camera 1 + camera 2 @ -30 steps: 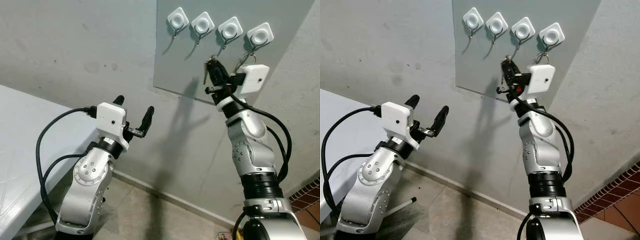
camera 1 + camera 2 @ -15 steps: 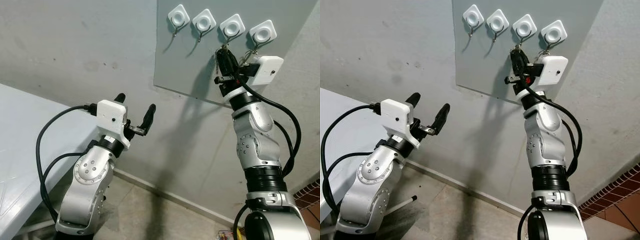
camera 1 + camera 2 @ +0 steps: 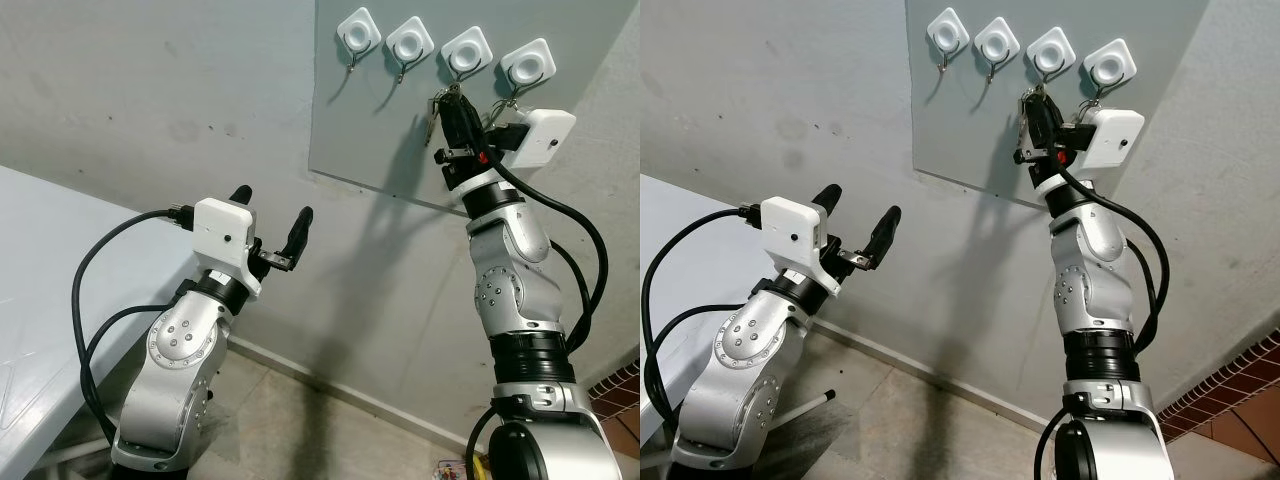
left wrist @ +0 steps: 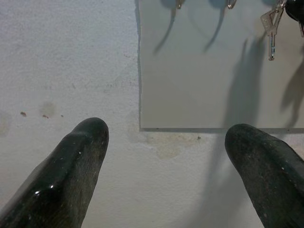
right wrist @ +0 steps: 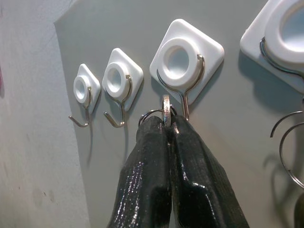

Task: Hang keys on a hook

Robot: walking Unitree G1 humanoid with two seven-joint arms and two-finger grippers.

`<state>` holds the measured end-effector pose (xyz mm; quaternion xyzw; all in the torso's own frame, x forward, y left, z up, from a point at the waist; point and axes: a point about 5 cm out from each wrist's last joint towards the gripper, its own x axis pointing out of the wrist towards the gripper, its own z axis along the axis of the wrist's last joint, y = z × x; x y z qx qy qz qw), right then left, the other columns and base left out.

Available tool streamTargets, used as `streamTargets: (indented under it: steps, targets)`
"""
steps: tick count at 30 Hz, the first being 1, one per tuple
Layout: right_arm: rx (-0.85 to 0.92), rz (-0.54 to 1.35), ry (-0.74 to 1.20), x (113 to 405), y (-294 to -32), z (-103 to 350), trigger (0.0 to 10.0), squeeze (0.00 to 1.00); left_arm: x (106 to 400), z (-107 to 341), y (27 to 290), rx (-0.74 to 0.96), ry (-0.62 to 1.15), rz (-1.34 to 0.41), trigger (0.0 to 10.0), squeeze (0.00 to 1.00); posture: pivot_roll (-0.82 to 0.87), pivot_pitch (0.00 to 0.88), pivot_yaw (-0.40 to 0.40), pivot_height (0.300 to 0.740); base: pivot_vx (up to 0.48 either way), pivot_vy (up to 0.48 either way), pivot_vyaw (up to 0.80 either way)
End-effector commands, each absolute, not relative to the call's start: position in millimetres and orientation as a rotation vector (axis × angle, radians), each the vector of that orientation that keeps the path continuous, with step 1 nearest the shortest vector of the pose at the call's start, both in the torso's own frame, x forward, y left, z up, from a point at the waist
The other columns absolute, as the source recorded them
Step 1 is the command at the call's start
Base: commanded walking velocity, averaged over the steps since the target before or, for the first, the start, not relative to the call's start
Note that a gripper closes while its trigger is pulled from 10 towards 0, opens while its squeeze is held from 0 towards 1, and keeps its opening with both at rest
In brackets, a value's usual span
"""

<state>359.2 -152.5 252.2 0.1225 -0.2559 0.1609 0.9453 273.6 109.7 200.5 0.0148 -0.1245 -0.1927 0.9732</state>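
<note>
1. Keys (image 3: 436, 106) are pinched between the two black fingers of the right gripper (image 5: 167, 124), which are pressed together on the key ring, right at the bottom of the third hook (image 5: 186, 64) counting from the robot's left.
2. From the left wrist view, two silver keys (image 4: 270, 29) dangle below that grip, flat against the grey board (image 4: 204, 80).
3. Whether the ring is already over the hook's wire cannot be told; in the right wrist view the ring sits touching or just in front of the hook's curved tip.
4. Four white square hooks are stuck in a row along the top of the board; the two to the robot's left, (image 5: 85, 90) and (image 5: 120, 77), hang bare, and the fourth (image 3: 527, 68) carries thin wire rings (image 5: 289, 147).
5. Right arm (image 3: 513, 275) is raised high, its white wrist camera box (image 3: 546, 137) just below the fourth hook.
6. Left gripper (image 3: 270, 217) is held lower and well apart from the board, its fingers (image 4: 71, 166) spread wide with nothing between them, pointing at the plaster wall (image 3: 150, 90).
7. White table edge (image 3: 40, 290) sits at the robot's left, and tiled floor (image 3: 280, 420) lies below.
</note>
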Motion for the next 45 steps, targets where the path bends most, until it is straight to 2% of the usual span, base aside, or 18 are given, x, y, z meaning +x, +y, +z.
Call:
streamTargets:
  steps: [1,13,22,25,31,35,45]
  targets:
    - [0.253,0.325,-0.560,355.6,-157.4,260.9,10.0,0.00,271.2,204.7,107.5,0.031,-0.263,-0.403,10.0,0.00,-0.03,0.080,-0.013,0.740,0.000,0.000,0.00]
    - [0.281,0.363,-0.580,355.6,-154.8,270.4,10.0,0.00,271.3,204.5,106.6,0.027,-0.262,-0.406,10.0,0.00,-0.03,0.074,-0.012,0.740,0.000,0.000,0.00]
    - [0.373,0.420,-0.581,357.1,-148.7,281.2,10.0,0.00,270.4,204.3,106.5,0.019,-0.262,-0.397,10.0,0.00,-0.02,0.063,-0.020,0.740,0.000,0.000,0.00]
    - [0.323,0.423,-0.490,362.8,-142.9,265.7,10.0,0.00,270.2,204.5,106.1,0.020,-0.263,-0.397,10.0,0.00,-0.02,0.067,-0.023,0.740,0.000,0.000,0.00]
    - [0.314,0.417,-0.457,362.8,-142.6,258.9,10.0,0.00,270.0,204.8,108.4,0.017,-0.261,-0.388,10.0,0.00,-0.02,0.074,-0.024,0.740,0.000,0.000,0.00]
    - [0.268,0.404,-0.359,365.9,-141.9,240.3,10.0,0.00,269.4,204.5,109.2,0.018,-0.260,-0.384,10.0,0.00,-0.02,0.077,-0.024,0.740,0.000,0.000,0.00]
    - [0.317,0.414,-0.429,359.4,-141.8,244.7,10.0,0.00,268.9,204.8,109.8,0.012,-0.256,-0.380,10.0,0.00,-0.02,0.087,-0.021,0.740,0.000,0.000,0.00]
